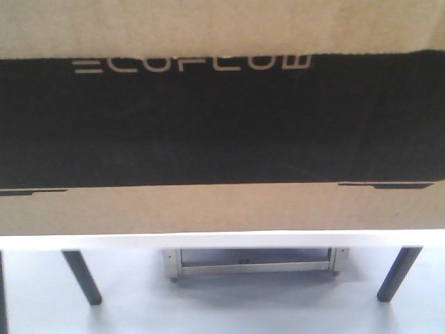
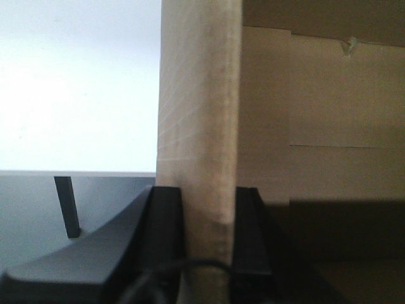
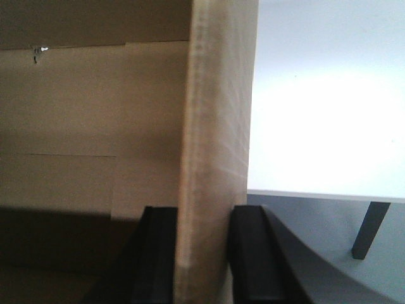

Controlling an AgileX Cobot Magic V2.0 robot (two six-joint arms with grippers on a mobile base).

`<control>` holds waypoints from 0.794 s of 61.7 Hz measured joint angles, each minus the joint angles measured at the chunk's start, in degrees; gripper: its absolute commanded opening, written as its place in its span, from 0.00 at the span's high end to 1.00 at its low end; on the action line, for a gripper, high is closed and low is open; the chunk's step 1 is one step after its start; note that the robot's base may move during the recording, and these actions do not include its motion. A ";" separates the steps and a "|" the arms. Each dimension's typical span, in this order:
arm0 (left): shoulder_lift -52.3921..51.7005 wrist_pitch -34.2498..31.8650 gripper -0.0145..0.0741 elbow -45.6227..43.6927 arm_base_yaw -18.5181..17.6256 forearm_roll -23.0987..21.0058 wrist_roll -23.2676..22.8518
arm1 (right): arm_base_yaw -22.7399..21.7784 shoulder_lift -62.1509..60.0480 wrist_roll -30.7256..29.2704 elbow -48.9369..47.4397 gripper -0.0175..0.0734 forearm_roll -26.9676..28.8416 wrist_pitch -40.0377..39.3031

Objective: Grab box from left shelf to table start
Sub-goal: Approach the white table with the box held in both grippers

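The box [image 1: 222, 202] fills the front view, cut off at the top, left and right; what it holds is hidden. Its lower edge meets the white table [image 1: 222, 240], though contact is unclear. Below the table stand dark legs [image 1: 82, 277] and a metal frame [image 1: 254, 264]. The left gripper [image 2: 209, 202] and the right gripper [image 3: 202, 218] each clench a cardboard wall.

The box [image 1: 222, 209] is matt brown cardboard with a flat black printed panel [image 1: 222, 118], the bench [image 1: 104, 241] at six o'clock looks smooth white, and the left gripper [image 2: 209, 206] and right gripper [image 3: 202, 221] look like dull black plastic.
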 measured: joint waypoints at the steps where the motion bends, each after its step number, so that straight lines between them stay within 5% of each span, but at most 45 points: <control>1: 0.00 0.00 0.90 0.00 0.00 0.00 0.00 | 0.00 0.00 0.00 0.00 0.78 0.00 0.00; 49: 0.00 0.00 0.90 0.00 0.00 0.00 0.00 | 0.00 0.00 0.00 0.00 0.78 0.00 0.00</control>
